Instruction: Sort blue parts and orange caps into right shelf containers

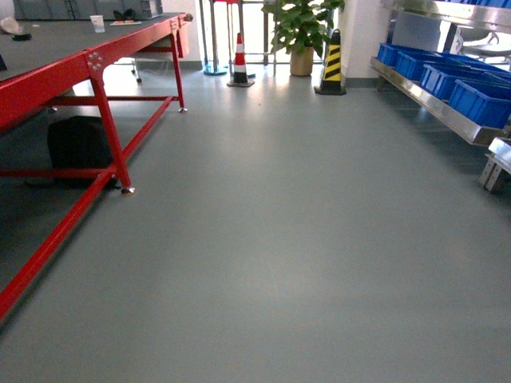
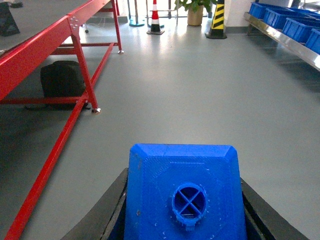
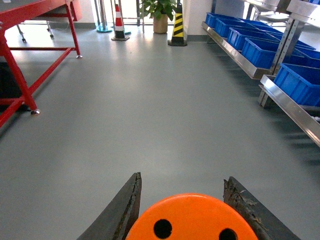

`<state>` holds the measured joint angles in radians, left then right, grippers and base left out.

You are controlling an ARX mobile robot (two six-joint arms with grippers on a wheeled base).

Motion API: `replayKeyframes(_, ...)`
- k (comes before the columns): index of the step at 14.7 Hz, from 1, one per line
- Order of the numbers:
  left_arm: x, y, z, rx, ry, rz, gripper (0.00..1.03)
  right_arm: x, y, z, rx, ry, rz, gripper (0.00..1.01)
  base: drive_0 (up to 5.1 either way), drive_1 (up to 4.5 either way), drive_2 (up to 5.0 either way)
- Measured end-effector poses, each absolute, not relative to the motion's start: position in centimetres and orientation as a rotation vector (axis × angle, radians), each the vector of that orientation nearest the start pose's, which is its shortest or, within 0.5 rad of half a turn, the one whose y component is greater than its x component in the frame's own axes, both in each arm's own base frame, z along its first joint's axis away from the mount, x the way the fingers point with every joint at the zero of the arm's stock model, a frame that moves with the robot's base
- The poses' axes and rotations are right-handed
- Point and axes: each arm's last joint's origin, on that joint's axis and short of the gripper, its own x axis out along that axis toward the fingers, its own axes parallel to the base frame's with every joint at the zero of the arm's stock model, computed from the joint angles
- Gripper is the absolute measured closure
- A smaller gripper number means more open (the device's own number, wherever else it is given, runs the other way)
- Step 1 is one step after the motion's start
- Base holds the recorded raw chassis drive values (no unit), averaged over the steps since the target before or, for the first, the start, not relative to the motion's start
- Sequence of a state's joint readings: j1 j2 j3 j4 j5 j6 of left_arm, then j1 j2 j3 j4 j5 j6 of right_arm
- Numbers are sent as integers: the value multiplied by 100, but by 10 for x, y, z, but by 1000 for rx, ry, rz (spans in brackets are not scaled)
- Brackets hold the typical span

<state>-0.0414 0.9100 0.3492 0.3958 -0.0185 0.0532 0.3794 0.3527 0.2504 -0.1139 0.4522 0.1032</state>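
In the left wrist view a blue part (image 2: 165,180) with a round crossed hole fills the bottom. My left gripper (image 2: 184,177) is shut on it, dark fingers (image 2: 107,210) pressed to both sides. In the right wrist view an orange cap (image 3: 192,215) shows its flat top with two small holes. My right gripper (image 3: 182,178) is shut on it. Both loads hang above grey floor. The right shelf containers (image 1: 479,102), blue crates on a steel shelf, stand far right; they are also in view as crates (image 3: 260,50) and crates (image 2: 295,27). Neither gripper shows in the head view.
A long red-framed table (image 1: 96,64) runs along the left with a black bag (image 1: 78,148) under it. Far ahead stand a traffic cone (image 1: 239,62), a potted plant (image 1: 302,32) and a yellow-black post (image 1: 331,68). Grey floor (image 1: 271,239) lies between table and shelf.
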Motion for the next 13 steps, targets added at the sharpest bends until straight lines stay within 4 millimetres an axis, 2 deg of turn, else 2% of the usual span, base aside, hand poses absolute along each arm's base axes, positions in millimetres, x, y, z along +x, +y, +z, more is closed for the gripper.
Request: replayKeyframes(13,192,-7,216,58,169,-27,59,111,30,208,12,202,-83,59,4,436,-429)
